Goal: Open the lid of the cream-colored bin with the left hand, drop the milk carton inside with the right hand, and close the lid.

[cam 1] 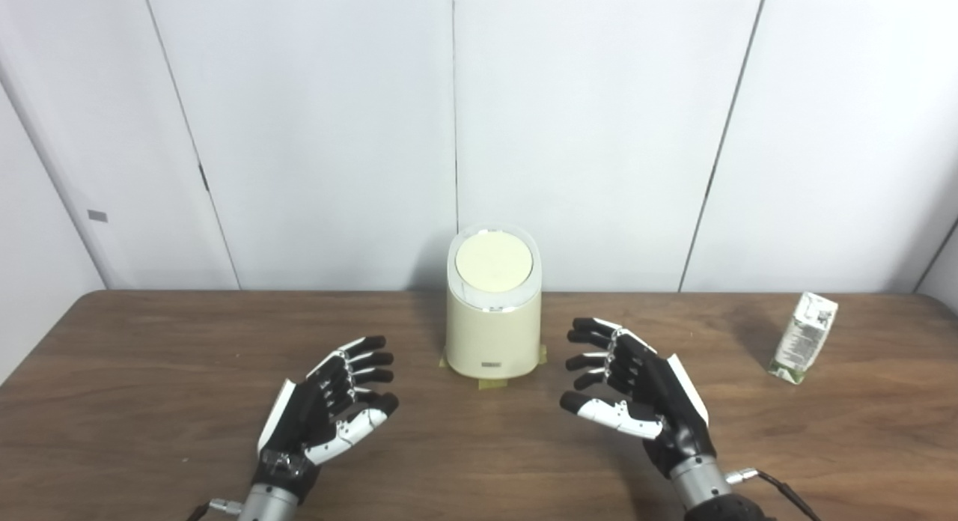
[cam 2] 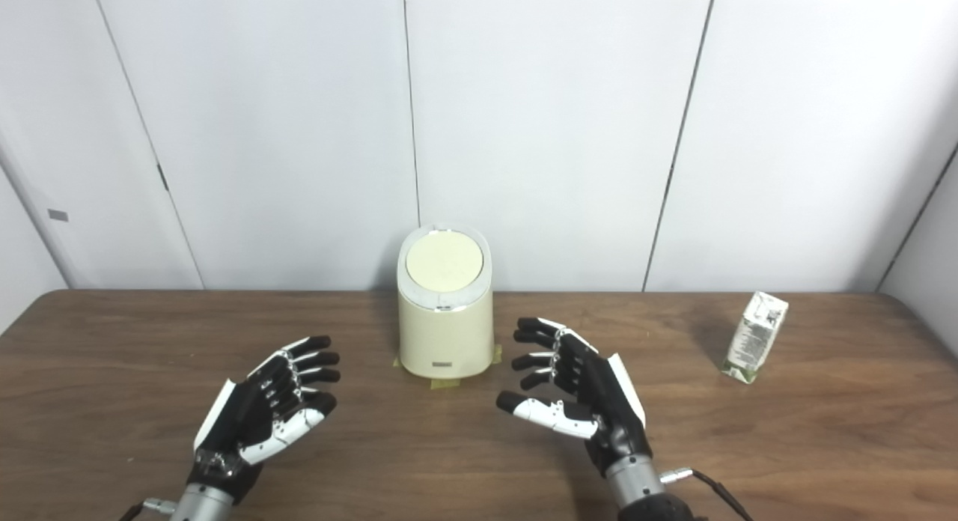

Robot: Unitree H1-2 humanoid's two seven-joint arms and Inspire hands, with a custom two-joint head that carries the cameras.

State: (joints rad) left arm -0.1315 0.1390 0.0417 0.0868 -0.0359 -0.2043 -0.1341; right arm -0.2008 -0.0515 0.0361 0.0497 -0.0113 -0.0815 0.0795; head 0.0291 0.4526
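**Bin shut, carton untouched, both hands empty**

The bin (cam 1: 492, 311) stands near the middle of the worktop's (cam 1: 150, 401) far edge, its lid (cam 1: 494, 260) down. The carton (cam 1: 804, 337) stands upright near the far right corner, well apart from the bin. The left hand (cam 1: 329, 405) and right hand (cam 1: 636, 394) hover nearer the front edge, fingers spread, holding nothing.

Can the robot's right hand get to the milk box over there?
Probably yes. The right hand is open and holds nothing, and only bare table lies between it and the milk carton, which stands off to its right, away from the bin.
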